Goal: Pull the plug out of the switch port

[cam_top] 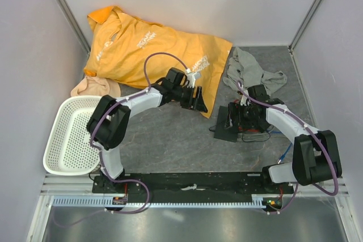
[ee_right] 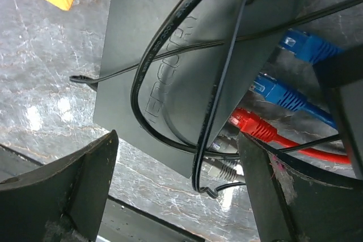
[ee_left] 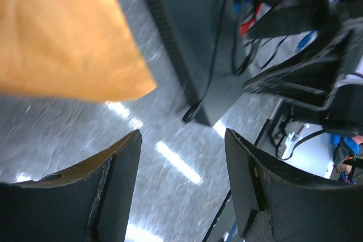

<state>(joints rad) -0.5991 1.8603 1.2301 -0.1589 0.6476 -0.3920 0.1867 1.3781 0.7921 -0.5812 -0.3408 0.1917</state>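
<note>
The switch, a flat black slab, lies on the table right of centre in the top view, under the right gripper. Raised lettering runs along its lid, too faint to read with certainty. In the right wrist frame its long axis runs bottom to top and its ported edge faces right, where a red plug and two blue plugs sit. The right gripper's fingers are spread wide and grip nothing. The left gripper gapes empty too, beside the orange shirt, whose white print is too small to read.

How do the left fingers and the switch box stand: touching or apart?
Apart: left wrist view shows bare table between fingers and switch box.
</note>
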